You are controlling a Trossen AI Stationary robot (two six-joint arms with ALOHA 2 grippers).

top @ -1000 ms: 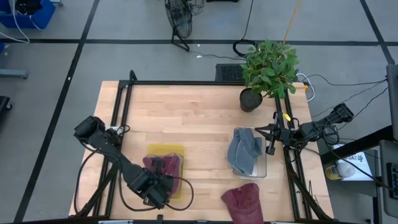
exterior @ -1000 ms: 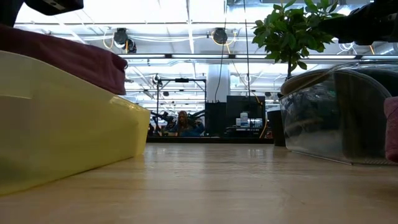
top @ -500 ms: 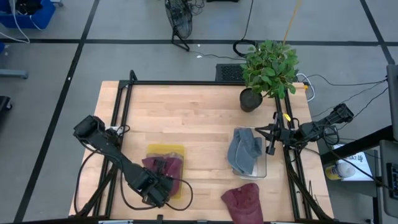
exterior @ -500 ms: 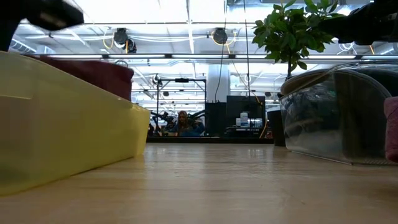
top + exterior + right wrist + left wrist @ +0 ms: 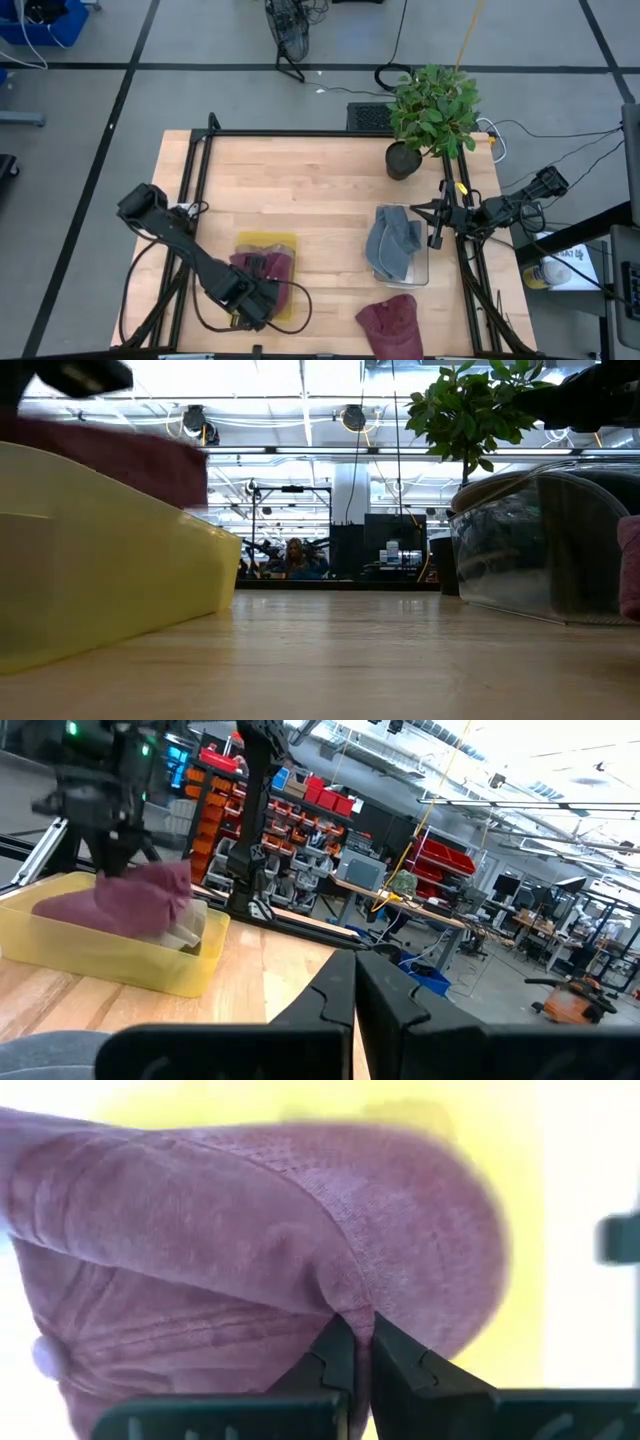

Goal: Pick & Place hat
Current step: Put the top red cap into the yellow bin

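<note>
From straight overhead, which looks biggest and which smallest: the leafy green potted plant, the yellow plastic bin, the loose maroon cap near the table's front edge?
1. Leafy green potted plant, clearly largest.
2. Yellow plastic bin, though partly hidden.
3. Loose maroon cap, smallest.

1. Left arm [image 5: 180, 245]: dark, jointed links; black cables looped alongside.
2. Left gripper [image 5: 355, 1348]: two black angular fingers with stepped inner edges on a dark crossbar.
3. Right arm [image 5: 510, 208]: dark, slender; yellow marking near its gripper end.
4. Right gripper [image 5: 355, 982]: matching black fingers.
</note>
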